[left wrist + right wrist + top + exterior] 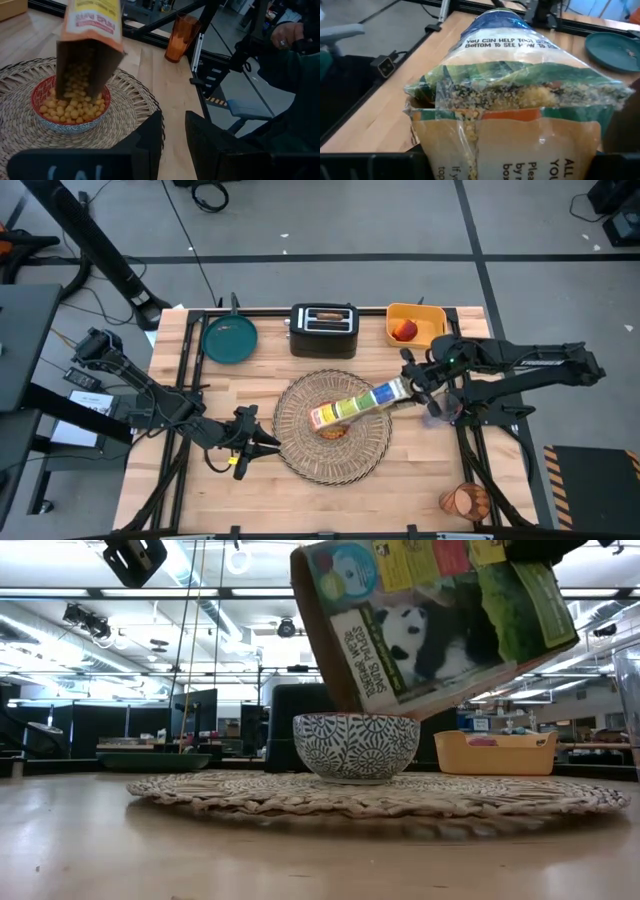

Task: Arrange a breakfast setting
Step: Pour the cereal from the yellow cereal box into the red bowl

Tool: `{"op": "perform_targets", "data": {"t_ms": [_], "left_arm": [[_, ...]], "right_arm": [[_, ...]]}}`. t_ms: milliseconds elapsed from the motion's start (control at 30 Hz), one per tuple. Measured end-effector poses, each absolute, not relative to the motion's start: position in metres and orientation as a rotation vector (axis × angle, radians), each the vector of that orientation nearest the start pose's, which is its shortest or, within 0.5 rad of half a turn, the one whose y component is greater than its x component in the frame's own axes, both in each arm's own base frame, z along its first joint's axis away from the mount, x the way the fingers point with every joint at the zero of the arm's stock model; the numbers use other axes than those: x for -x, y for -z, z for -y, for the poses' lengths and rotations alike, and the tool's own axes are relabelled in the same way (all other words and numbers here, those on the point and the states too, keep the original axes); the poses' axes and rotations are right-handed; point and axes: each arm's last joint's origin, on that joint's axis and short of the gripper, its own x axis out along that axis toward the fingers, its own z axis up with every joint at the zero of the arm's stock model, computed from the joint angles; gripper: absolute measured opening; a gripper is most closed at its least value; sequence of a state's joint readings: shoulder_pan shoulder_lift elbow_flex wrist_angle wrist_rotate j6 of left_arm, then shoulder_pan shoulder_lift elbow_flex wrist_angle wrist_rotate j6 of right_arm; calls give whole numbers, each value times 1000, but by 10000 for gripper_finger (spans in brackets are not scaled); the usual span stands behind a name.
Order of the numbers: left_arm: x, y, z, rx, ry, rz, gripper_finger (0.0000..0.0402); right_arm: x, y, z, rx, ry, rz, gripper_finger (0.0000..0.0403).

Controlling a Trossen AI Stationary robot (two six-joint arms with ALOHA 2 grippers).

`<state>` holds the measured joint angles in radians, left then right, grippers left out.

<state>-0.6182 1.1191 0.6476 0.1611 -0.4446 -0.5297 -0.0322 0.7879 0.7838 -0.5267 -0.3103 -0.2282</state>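
Observation:
A small patterned bowl (356,747) with round cereal pieces in it (70,107) stands on the middle of the round straw placemat (300,455). My right gripper (412,387) is shut on a colourful cereal box (355,406), which is tilted with its open end (87,65) over the bowl. My left gripper (246,443) is open and empty, raised over the placemat's left edge. The teal plate (229,340) lies at the far left. The red fruit (405,330) lies in the yellow bin. The orange tumbler (465,502) stands at the near right corner. I see no spoon. My right gripper holds the cereal box by its raised closed end (396,393), coming from the table's right side. The box is lifted clear and slants down toward the left, its open mouth just above the bowl. The fingers show on either side of the box in the right wrist view.
The black toaster (323,330) stands at the far middle, the yellow bin (430,315) to its right. A clear cup (437,411) stands just right of the placemat, below my right arm. A person's hand (285,37) shows beyond the table's near edge.

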Motion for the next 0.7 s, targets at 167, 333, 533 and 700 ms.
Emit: {"op": "perform_targets", "data": {"t_ms": [167,333,533,700], "left_arm": [[-203,-255,129,365,97,-305,94],[-202,-254,129,365,97,-305,94],[-203,-255,129,362,97,-305,94],[-203,-255,129,351,99,-304,94]], "right_arm": [[-154,-305,-4,124,-322,-467,174],[-145,-307,-4,114,-319,-468,174],[-141,-307,-5,91,-358,-472,174],[-137,-309,-6,99,-368,-457,174]]}}
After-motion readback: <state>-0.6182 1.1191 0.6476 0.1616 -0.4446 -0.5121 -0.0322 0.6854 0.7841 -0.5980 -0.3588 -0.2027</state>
